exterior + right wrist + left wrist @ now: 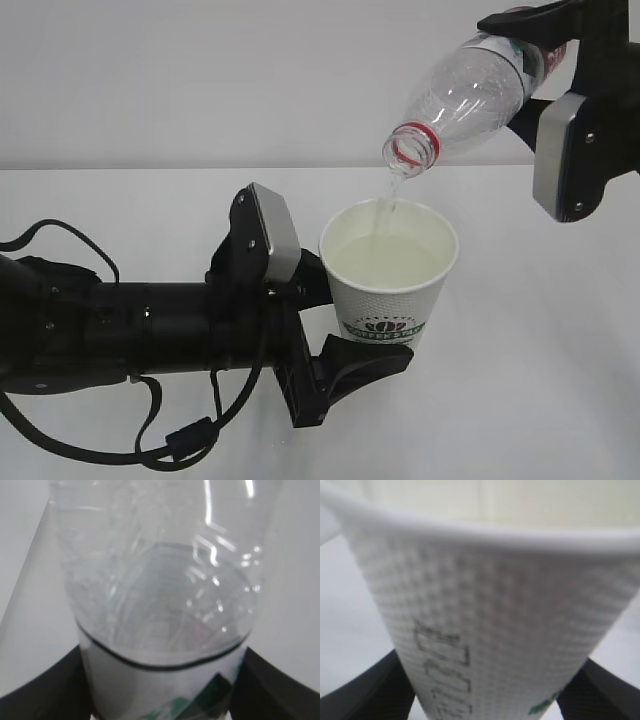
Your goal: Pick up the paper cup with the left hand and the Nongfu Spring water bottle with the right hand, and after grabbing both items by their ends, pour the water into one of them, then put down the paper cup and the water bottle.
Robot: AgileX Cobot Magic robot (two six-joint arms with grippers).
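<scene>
The left hand (335, 325) reaches in from the left of the scene and pinches the paper cup (388, 272) near its base — one finger on each side of the tapered wall, as the left wrist view confirms, where the cup (490, 620) fills the frame between the two dark fingers (375, 690). The cup stands upright, raised above the white table (540, 380), its green logo facing near.

The right hand (560, 70) occupies the upper right and clamps the Nongfu Spring water bottle (470, 95) at its labelled lower end. The bottle tilts down to the left, its red-ringed mouth just above the far rim of the cup. A thin stream of water (388, 205) falls from the mouth into the cup, which holds liquid well up its inside. In the right wrist view the bottle (155, 595) sits between both fingers (45, 690).
</scene>
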